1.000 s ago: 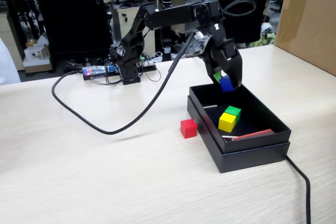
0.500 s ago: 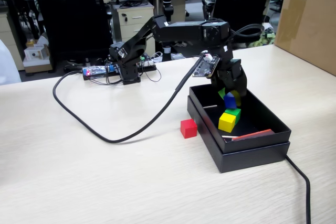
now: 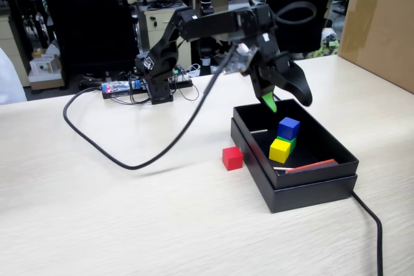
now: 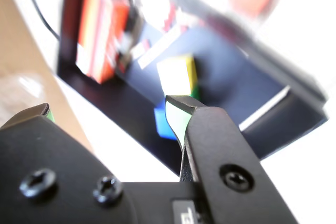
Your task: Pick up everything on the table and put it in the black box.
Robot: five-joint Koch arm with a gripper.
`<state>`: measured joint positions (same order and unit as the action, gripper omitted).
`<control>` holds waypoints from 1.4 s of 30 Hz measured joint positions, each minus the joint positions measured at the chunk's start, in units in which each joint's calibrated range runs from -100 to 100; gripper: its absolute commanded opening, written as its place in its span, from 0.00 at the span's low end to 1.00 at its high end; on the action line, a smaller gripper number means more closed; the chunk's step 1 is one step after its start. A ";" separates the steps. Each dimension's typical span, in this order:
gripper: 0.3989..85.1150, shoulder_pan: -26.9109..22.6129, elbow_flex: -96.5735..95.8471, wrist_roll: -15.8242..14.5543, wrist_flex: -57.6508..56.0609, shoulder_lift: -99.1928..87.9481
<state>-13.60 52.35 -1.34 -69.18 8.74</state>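
The gripper (image 3: 286, 99) hangs above the far left part of the black box (image 3: 310, 189), its jaws spread apart and holding nothing; a green pad shows on the inner face of one finger (image 3: 268, 101). In the wrist view the same gripper (image 4: 113, 109) shows a wide gap between its two black jaws, with the box interior visible through the gap. Inside the black box, the blue cube (image 3: 288, 128) rests on top of the green cube (image 3: 290, 140), and the yellow cube (image 3: 279, 150) sits on the box floor touching the front of the green one. A thin red strip (image 3: 312, 165) lies along the near inner edge of the box. The red cube (image 3: 232, 158) stands on the table (image 3: 129, 211), just outside the box's left wall. A thick black cable (image 3: 162, 140) curves across the table from the arm's base.
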 measured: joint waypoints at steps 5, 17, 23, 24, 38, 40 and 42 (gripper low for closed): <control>0.55 4.79 -5.39 0.93 0.00 -3.62; 0.57 7.77 -24.83 0.44 0.08 -3.50; 0.58 6.84 -24.83 -0.93 0.08 0.91; 0.57 6.74 -24.83 -1.12 0.08 1.81; 0.25 6.30 -19.90 -2.69 0.08 11.65; 0.24 6.30 -18.44 -2.69 0.08 12.56; 0.24 6.30 -17.62 -2.69 0.08 13.07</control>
<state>-7.30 34.73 -4.03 -69.11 21.81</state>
